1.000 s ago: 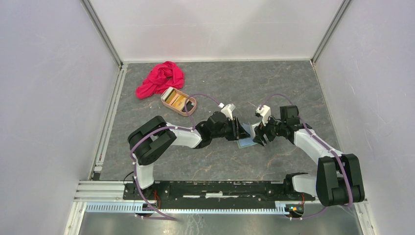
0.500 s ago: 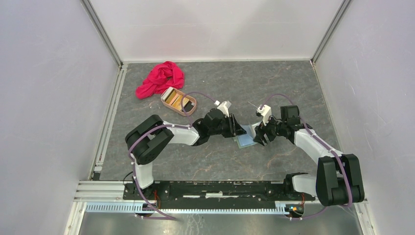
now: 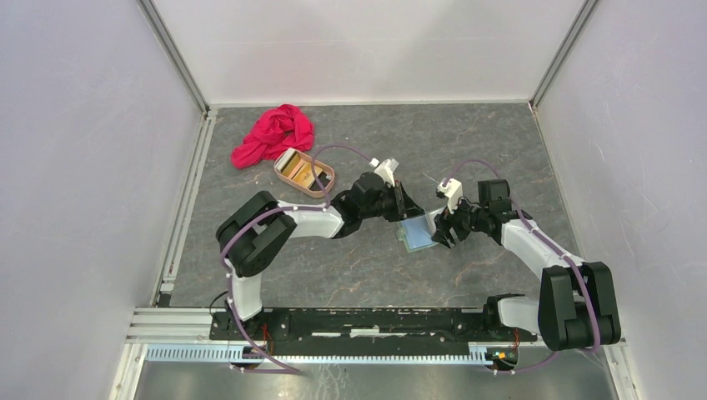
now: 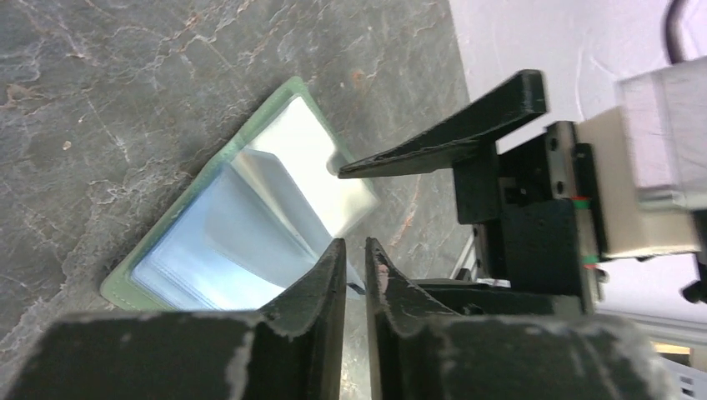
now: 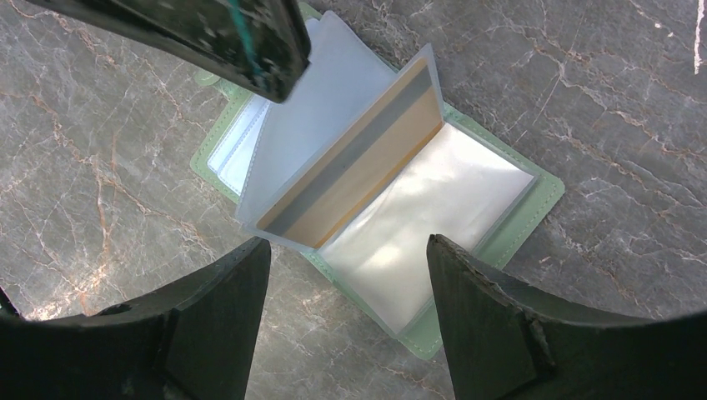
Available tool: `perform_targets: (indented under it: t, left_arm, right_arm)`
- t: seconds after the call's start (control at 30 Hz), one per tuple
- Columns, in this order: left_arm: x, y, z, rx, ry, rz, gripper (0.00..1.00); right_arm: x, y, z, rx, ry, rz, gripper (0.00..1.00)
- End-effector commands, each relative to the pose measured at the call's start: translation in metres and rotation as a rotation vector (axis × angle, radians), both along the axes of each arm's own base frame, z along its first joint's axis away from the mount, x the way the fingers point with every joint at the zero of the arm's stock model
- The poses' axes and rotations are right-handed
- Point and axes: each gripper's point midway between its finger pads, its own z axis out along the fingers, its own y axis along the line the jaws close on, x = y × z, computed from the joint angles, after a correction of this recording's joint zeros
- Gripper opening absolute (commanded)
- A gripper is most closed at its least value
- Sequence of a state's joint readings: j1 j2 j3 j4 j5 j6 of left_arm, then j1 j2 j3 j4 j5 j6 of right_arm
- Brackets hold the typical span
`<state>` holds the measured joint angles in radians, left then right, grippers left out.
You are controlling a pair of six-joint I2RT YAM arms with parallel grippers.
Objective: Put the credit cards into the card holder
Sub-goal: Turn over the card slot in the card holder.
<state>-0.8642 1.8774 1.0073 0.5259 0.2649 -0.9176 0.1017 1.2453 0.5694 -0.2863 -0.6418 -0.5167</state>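
The sage-green card holder (image 5: 534,196) lies open on the table, seen in the top view (image 3: 414,237) between both grippers. An orange-gold credit card (image 5: 358,162) with a dark stripe sits inside a clear sleeve that stands up at a slant from the spine. My right gripper (image 5: 346,243) hangs open just above the holder's near edge, nothing between its fingers. My left gripper (image 4: 353,247) is drawn in to a thin slit with nothing visible in it; it hovers at the holder's (image 4: 242,217) far-left side (image 3: 404,203). More credit cards (image 3: 302,171) lie in the tray.
A pinkish-tan oval tray (image 3: 329,177) sits far left of the holder. A crumpled red cloth (image 3: 273,133) lies behind it. White walls enclose the dark marbled table on three sides.
The left gripper's jaws have narrowed and it has pulled a little back from the holder toward the far side. The right arm has not moved.
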Motion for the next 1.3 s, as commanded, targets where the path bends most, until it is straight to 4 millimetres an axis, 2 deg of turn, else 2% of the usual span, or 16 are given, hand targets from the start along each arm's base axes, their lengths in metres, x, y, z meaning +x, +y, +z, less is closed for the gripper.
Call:
perform_targets:
  t: [0.0,0.17,0.3,0.5,0.67,0.93,1.1,1.27]
  left_arm:
    - [0.005,-0.010,-0.009,0.019,-0.020,-0.034,0.18]
    - [0.008,-0.012,-0.022,0.061,-0.012,-0.037,0.09]
    - [0.009,-0.017,-0.029,0.076,-0.005,-0.056,0.05]
    - [0.010,-0.028,-0.044,0.085,0.024,-0.087,0.04]
    - [0.012,-0.036,-0.046,0.078,0.027,-0.095,0.05]
    - [0.013,-0.040,-0.046,0.072,0.028,-0.104,0.05]
    - [0.015,-0.047,-0.044,0.059,0.029,-0.118,0.05]
    - [0.015,-0.056,-0.047,0.051,0.038,-0.137,0.06]
  right_arm:
    - [0.007,-0.002,0.002,0.000,-0.019,-0.013,0.75]
    - [0.008,-0.002,0.003,0.000,-0.020,-0.015,0.75]
    - [0.008,-0.002,0.003,0.000,-0.020,-0.015,0.75]
    - [0.008,-0.001,0.004,0.006,-0.021,-0.014,0.76]
    - [0.003,0.005,0.014,0.162,0.048,0.000,0.87]
    - [-0.010,0.019,0.021,0.384,0.207,0.062,0.81]
    - [-0.005,0.016,0.029,0.412,0.180,0.043,0.81]
    - [0.003,0.009,0.022,0.392,0.199,-0.023,0.81]
